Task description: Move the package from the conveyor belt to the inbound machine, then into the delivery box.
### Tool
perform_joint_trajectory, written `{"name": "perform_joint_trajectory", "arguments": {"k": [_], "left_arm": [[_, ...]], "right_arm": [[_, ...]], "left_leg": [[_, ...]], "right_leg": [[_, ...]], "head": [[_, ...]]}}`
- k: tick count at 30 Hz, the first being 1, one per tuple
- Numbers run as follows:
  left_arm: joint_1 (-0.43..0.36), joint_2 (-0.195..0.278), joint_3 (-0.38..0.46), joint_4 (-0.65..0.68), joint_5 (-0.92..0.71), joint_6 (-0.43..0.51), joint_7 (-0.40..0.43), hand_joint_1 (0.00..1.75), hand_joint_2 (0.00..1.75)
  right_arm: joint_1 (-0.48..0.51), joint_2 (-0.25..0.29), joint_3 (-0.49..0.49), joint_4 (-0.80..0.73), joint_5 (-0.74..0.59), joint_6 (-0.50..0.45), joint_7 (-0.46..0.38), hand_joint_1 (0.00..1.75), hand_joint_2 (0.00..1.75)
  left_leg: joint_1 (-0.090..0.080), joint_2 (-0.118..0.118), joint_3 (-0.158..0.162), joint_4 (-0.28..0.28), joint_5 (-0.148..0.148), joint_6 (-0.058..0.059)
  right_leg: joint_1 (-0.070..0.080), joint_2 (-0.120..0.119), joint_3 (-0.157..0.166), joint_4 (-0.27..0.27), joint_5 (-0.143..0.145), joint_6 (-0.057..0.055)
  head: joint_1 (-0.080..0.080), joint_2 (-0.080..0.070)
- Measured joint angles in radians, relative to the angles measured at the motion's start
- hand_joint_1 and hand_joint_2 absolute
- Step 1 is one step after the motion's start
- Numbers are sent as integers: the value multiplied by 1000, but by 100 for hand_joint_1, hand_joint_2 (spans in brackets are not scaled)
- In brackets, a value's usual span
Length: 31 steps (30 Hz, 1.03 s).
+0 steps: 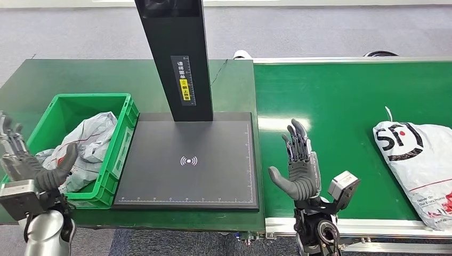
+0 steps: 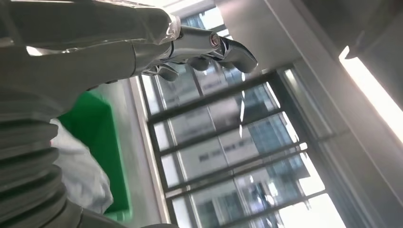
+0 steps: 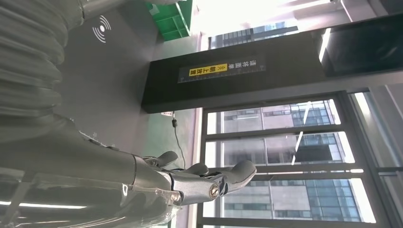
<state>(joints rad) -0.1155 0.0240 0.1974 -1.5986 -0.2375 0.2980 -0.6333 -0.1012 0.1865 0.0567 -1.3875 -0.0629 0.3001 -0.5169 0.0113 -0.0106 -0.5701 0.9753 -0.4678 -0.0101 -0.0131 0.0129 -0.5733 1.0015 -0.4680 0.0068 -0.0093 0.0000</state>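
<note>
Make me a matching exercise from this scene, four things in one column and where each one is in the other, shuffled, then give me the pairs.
Things:
1. white package
2. grey package
3. right hand
4. black post

Places:
A. standing at the back edge of the black scan pad
B. lying on the green conveyor belt, toward the right side
C. raised with nothing in it, over the belt's near left part
D. inside the green bin

Pairs: 1-B, 2-D, 3-C, 4-A
</note>
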Motion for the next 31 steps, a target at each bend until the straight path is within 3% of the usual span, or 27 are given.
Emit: {"name": "perform_joint_trajectory", "arguments": {"k": [2,9,15,24,31], "left_arm": [[9,-15,-13,-11,41,-62,22,0,175],[27,-78,-98,41,172,-404,66,0,175],[31,-118,-204,168,250,-548,77,0,175],[48,-146,-287,280,246,-603,90,0,175],[56,-148,-315,300,104,-512,77,0,175]], "right_arm": [[1,0,1,0,1,0,0,0,175],[-12,0,9,15,23,0,3,0,175],[-36,-1,33,71,75,10,61,0,175],[-63,-12,87,198,145,26,104,0,175],[-65,-18,111,234,159,39,78,0,175]], "left_leg": [[0,0,1,0,0,0],[0,0,1,0,0,0],[0,0,0,0,0,0],[0,0,0,0,0,0],[0,0,0,0,0,0]], "right_leg": [[0,0,0,0,0,0],[0,0,0,0,0,0],[0,0,0,0,0,0],[0,0,0,0,0,0],[0,0,0,0,0,0]], "head": [[0,0],[0,0],[0,0],[0,0],[0,0]]}}
